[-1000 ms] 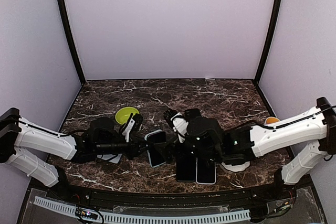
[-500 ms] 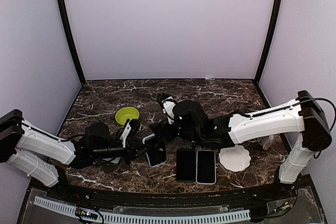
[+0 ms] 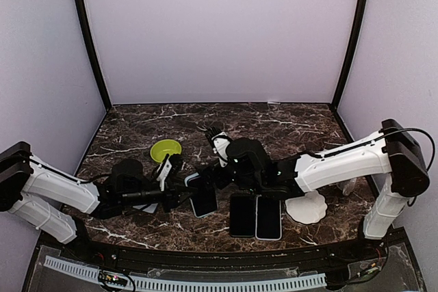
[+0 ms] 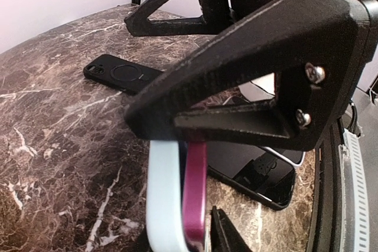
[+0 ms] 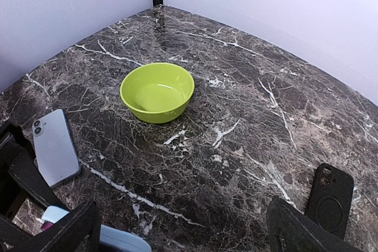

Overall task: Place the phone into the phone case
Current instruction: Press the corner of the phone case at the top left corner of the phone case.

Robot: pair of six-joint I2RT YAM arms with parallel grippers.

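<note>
Marble table (image 5: 236, 87), pale-blue phone (image 5: 54, 146) (twin cameras), black case (image 5: 329, 196)

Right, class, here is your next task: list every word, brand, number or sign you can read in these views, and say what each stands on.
No text can be read in any view.
Black phone case: a moulded ring only, no lettering.
Pale blue phone: plain back, no legible logo.
Green bowl: unmarked.
</note>
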